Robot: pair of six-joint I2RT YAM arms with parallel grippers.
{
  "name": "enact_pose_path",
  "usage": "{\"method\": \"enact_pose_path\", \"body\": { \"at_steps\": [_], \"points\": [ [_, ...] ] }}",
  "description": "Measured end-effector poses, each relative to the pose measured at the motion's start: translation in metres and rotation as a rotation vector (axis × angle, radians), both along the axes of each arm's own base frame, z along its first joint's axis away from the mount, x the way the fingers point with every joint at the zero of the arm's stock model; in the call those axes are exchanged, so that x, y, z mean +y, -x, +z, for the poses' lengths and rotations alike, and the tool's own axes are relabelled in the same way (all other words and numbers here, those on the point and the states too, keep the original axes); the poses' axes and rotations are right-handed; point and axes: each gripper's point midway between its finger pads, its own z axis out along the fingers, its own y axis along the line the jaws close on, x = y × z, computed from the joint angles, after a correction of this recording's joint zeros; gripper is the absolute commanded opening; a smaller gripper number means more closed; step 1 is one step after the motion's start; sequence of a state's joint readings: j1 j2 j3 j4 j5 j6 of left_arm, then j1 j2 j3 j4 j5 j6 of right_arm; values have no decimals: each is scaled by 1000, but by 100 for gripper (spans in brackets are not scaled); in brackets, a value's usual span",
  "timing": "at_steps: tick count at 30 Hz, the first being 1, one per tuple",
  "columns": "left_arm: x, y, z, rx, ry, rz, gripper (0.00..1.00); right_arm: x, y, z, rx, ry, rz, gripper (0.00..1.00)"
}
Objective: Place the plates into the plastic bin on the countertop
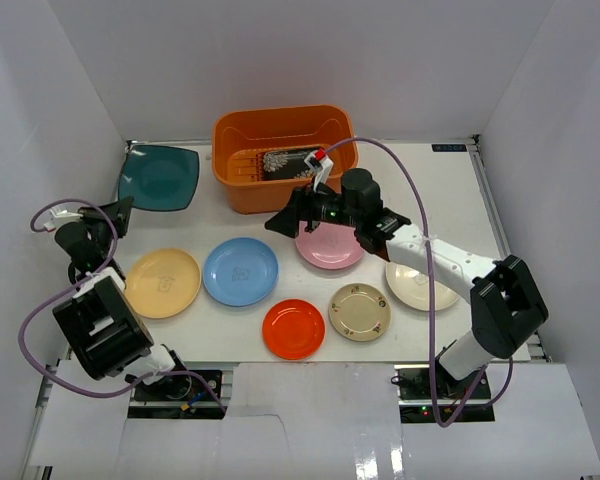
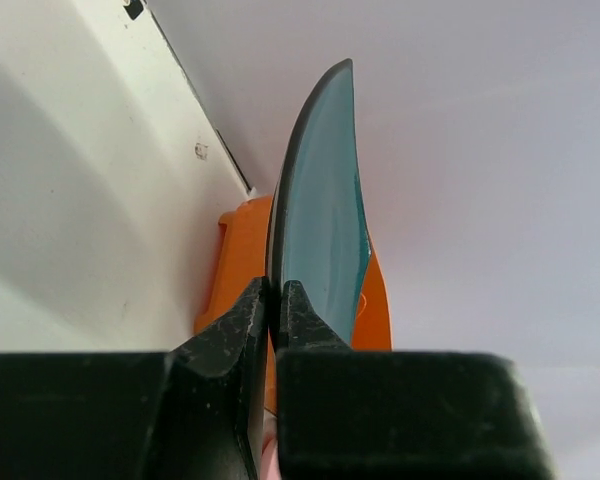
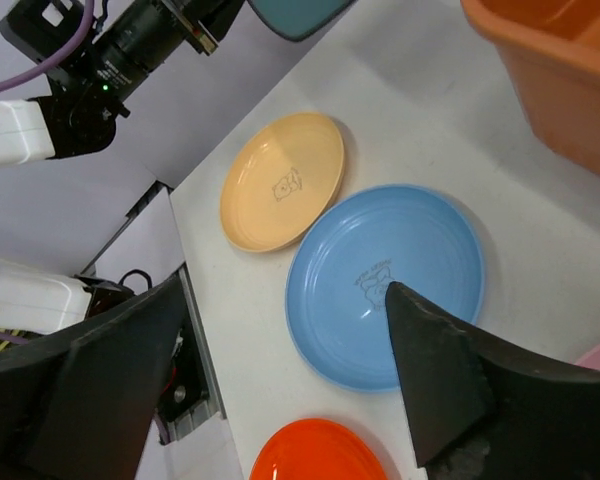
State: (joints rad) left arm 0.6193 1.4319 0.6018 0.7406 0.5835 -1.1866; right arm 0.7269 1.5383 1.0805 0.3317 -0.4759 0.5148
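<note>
White panels (image 1: 310,60) wall the countertop (image 1: 450,185) bearing plates (image 1: 240,271) and plastic bin (image 1: 280,122).

We see just part of the pink plate (image 1: 326,253), under the right arm (image 1: 430,256). The right wrist view cuts off the red plate (image 3: 315,456).

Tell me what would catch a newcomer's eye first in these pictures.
The orange plastic bin at the back middle stands out first, with a black flowered plate lying inside it. Next is the left gripper, shut on the edge of the square teal plate at the far left. The right gripper hangs open near the blue plate.
</note>
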Motion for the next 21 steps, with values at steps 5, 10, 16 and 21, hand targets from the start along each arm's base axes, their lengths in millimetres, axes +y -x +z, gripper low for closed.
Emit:
{"method": "enact_pose_path", "body": {
  "at_steps": [5,10,16,21],
  "points": [
    [-10,0,7,25,0,-14,0,15,-18,31,-46,-33,-4,98],
    [-44,1,22,24,-12,-93,0,29,-40,44,-78,-35,-25,98],
    [-68,1,47,-14,-21,-175,0,43,-73,49,-75,-23,-49,98],
    [-84,-2,55,-30,-7,-219,0,40,-111,50,-61,-22,-98,98]
  ]
}}
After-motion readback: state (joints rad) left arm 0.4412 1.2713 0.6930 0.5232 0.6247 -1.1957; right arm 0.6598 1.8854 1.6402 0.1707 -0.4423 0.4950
